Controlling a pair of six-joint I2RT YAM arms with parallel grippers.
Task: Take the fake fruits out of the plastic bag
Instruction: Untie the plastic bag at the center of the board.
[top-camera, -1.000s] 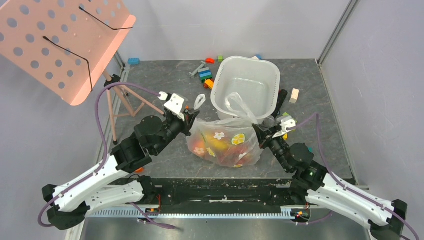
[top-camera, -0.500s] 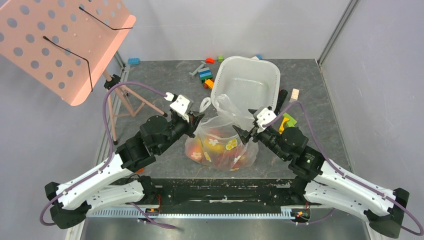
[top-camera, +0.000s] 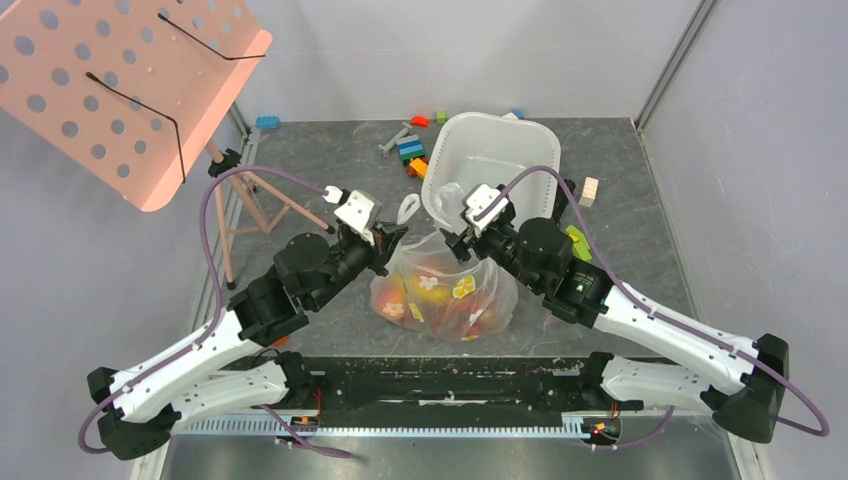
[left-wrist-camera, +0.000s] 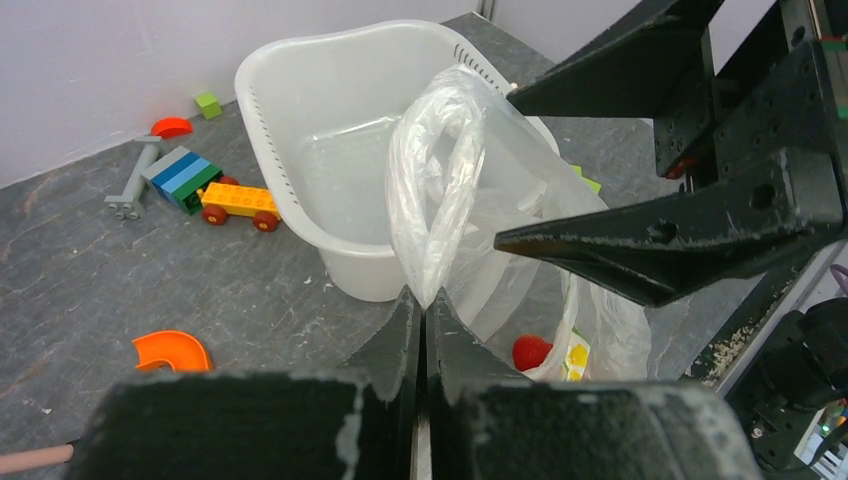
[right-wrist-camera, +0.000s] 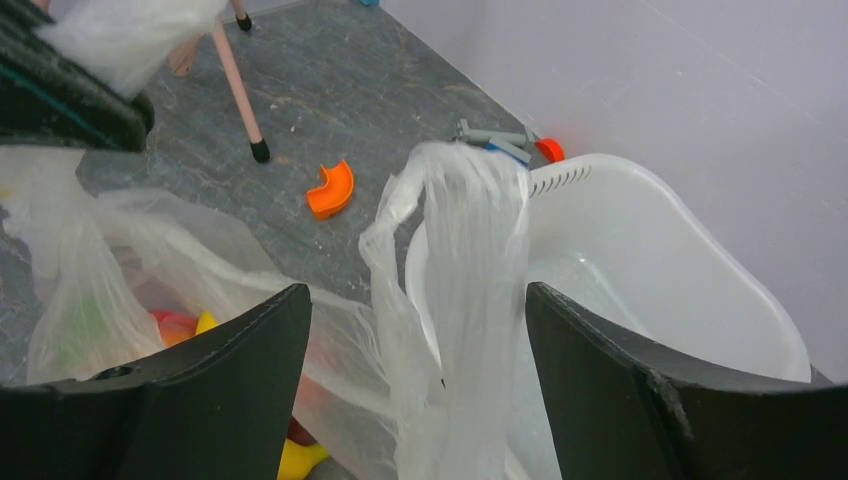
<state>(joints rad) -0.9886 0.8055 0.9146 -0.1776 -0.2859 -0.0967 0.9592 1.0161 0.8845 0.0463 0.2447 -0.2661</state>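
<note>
The clear plastic bag (top-camera: 447, 290) lies in front of the basin with the fake fruits (top-camera: 436, 300) showing through it in red, yellow and orange. My left gripper (top-camera: 396, 233) is shut on the bag's left handle (left-wrist-camera: 437, 190), which stands up from the closed fingertips (left-wrist-camera: 410, 305). A red fruit (left-wrist-camera: 531, 351) shows inside the bag's mouth. My right gripper (right-wrist-camera: 415, 295) is open, and the bag's other handle (right-wrist-camera: 470, 230) hangs loose between its fingers without being pinched. Red and yellow fruits (right-wrist-camera: 300, 455) sit low in the bag.
The white perforated basin (top-camera: 533, 150) stands just behind the bag. Toy blocks (top-camera: 410, 150) lie to its left and a beige block (top-camera: 588, 190) to its right. An orange curved piece (left-wrist-camera: 170, 350) lies on the mat. A pink perforated stand (top-camera: 120, 80) overhangs the far left.
My right gripper has opened, letting go of the bag's right side, and swung left and forward to straddle the upright handle. The bag shifted slightly left. The left gripper keeps its hold.
</note>
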